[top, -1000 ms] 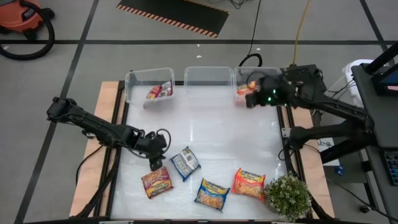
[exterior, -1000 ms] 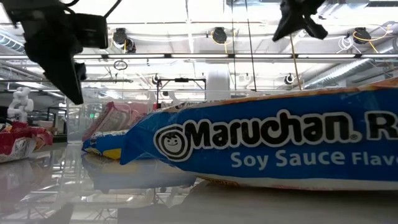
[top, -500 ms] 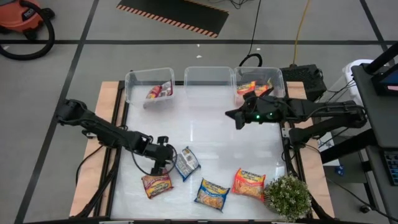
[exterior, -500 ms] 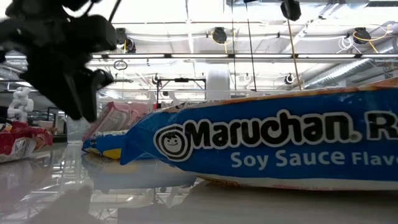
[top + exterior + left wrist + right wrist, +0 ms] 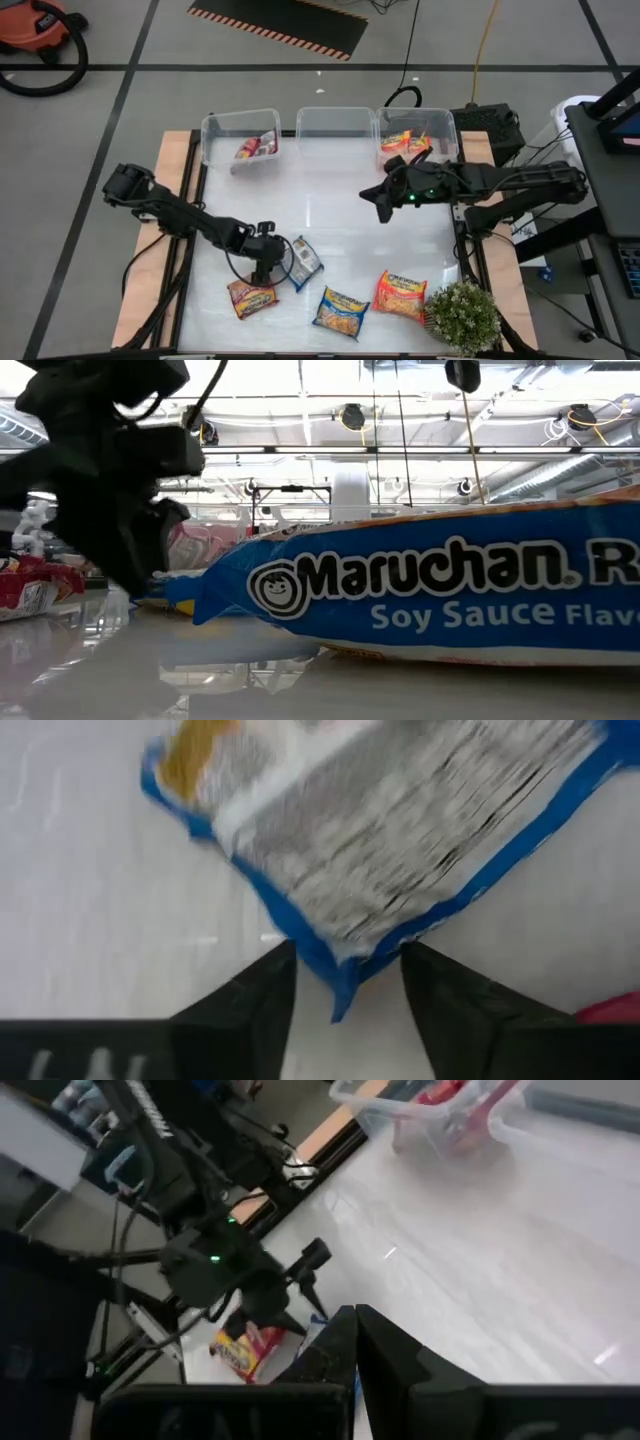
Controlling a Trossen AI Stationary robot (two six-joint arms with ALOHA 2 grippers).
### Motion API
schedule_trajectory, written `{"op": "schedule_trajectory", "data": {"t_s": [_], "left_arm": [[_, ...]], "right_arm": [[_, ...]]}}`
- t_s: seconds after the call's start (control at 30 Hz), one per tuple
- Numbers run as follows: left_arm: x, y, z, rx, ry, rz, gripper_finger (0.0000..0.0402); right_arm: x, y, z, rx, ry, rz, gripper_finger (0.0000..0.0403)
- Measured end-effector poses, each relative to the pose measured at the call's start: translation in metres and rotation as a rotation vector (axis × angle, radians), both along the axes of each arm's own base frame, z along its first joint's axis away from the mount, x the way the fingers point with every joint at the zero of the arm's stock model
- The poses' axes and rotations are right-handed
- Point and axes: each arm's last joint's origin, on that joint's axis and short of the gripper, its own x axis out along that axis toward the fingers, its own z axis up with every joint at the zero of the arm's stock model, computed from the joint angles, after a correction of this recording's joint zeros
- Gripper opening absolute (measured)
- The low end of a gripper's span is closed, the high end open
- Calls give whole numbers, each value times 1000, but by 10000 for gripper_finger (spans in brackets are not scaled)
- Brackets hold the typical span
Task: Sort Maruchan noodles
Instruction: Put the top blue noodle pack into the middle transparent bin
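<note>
White glossy table (image 5: 340, 220) first: the left gripper (image 5: 345, 982), jaws apart, straddles a corner of the blue-and-silver flat plastic noodle packet (image 5: 302, 262) near the table's front edge. Right gripper (image 5: 381, 200), fingers together and empty, hangs mid-table. Packet looks light, crinkly and slippery with brittle contents, so pinch the sealed edge.

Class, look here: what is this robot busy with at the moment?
It is sorting ramen packets into clear bins. The left gripper is open over the corner of a blue-and-silver packet, fingers either side of it. The right gripper, shut and empty, hangs over the mid-table. Three other packets lie loose.
</note>
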Motion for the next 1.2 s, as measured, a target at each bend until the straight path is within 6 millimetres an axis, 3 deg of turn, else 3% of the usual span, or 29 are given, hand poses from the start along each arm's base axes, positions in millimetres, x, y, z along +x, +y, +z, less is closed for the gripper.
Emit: {"op": "schedule_trajectory", "data": {"t_s": [0.13,0.27,0.4,0.53,0.73,0.93,1.2], "left_arm": [[3,-1,-10,16,30,-3,225],[6,-2,-18,15,37,-20,221],[8,-3,-16,20,6,-49,179],[8,2,-6,-14,-29,-9,107],[12,13,22,-153,-101,150,14],[21,25,66,-276,-218,303,8],[41,59,106,-458,-328,638,7]], "right_arm": [[-5,-3,0,-34,29,13,4],[-11,-7,1,-64,44,29,4],[-16,-11,4,-63,46,73,4],[-21,-14,3,-90,79,132,4],[-25,-22,-1,-172,143,150,4],[-25,-28,-1,-286,158,208,4],[-25,-30,-1,-437,177,303,5]]}}
